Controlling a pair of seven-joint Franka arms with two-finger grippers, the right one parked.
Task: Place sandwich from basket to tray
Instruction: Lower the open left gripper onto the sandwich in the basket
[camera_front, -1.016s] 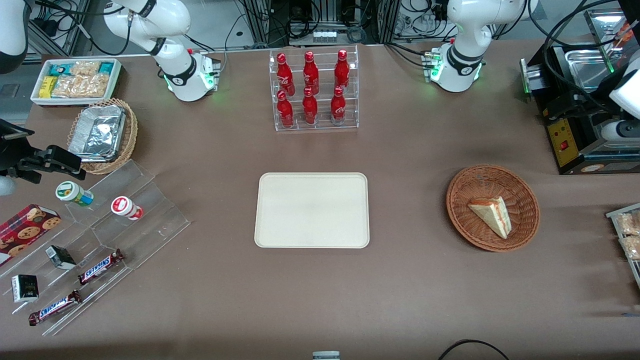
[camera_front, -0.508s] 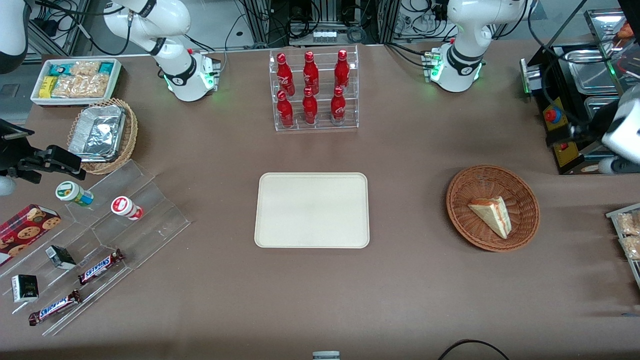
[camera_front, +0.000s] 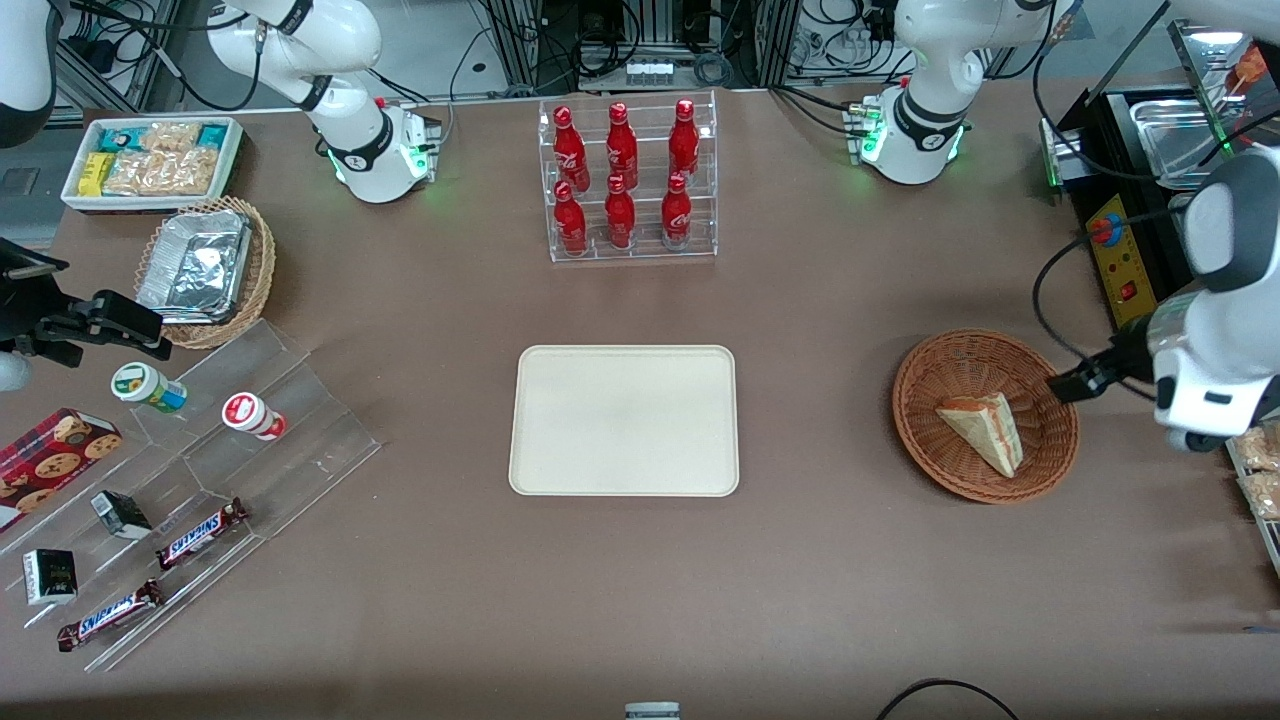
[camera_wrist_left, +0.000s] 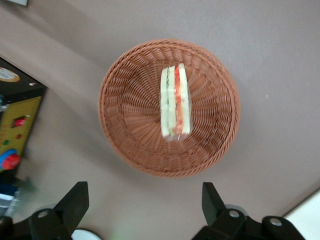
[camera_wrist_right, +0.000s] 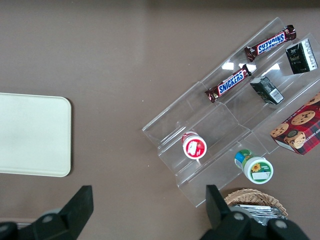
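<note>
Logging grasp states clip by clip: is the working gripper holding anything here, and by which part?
Nothing is held. The gripper hangs open above the table beside the basket; the sandwich lies untouched in it.

The basket (camera_wrist_left: 170, 107) is woven wicker, reddish-brown and ribbed all over. The sandwich (camera_wrist_left: 175, 102) in it has soft, pale matt bread with a slight sheen, like plastic wrap. The tray (camera_front: 624, 420) looks like smooth matt cream plastic. The table (camera_front: 820, 560) has a dull brown cover, no shine. The gripper (camera_wrist_left: 145, 210), hovering above the table just beside the basket, has matt black fingers spread wide apart. The bottles (camera_front: 620, 175) are glossy red in a clear acrylic rack (camera_front: 630, 250).
</note>
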